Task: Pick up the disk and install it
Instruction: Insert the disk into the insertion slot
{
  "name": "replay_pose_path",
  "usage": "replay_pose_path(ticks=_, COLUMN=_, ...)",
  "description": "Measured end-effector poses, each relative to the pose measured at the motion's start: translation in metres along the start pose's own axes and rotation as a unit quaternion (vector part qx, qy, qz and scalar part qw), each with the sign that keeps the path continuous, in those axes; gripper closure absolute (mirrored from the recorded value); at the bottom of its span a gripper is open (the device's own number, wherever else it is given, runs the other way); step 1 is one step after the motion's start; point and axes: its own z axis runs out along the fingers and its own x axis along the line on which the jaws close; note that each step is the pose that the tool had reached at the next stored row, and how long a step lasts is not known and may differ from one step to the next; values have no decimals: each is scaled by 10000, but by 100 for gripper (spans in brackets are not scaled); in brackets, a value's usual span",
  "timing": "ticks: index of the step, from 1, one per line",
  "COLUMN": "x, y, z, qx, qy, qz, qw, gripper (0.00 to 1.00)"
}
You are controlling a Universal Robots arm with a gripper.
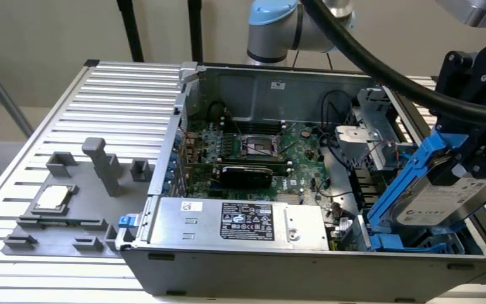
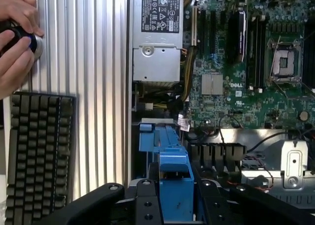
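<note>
**benchrat:** where's the disk right now? in yet?

**me:** Not seated. My hand (image 1: 473,162) is clamped on the disk (image 1: 442,201) at its upper end. It hangs tilted over the drive bay in the corner of the case (image 1: 311,269), on the exterior view's right. The label faces out, and the low end is down by the blue rails (image 1: 399,242) in the bay. I can't tell if it's touching them.

**benchrat:** any tips for getting it in clean?

**me:** My take is that it's all alignment. From the wrist view, the blue frame (image 2: 175,183) sits between my fingers and lines up pretty well with the blue piece below it. So I'd keep that line straight and not let it twist. I'd also take the tilt out gradually, so the low corner doesn't dig in and jam. Go slow and don't force it, since plastic clips probably snap before they complain.

**benchrat:** anything in the way?

**me:** There are loose wires (image 1: 384,147) just beside the bay, and I'd watch they don't get pinched under the frame. The power supply (image 1: 235,221) is near but out of the path, I think. The tray stuff out on the surface (image 1: 108,95) is well apart, so no worry there.
</note>
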Motion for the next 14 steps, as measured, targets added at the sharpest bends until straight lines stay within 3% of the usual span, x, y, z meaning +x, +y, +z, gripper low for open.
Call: replay_pose_path(ticks=14, x=3, y=-1, z=128, qx=-2, qy=-135, qz=-2, qw=9999, gripper=100)
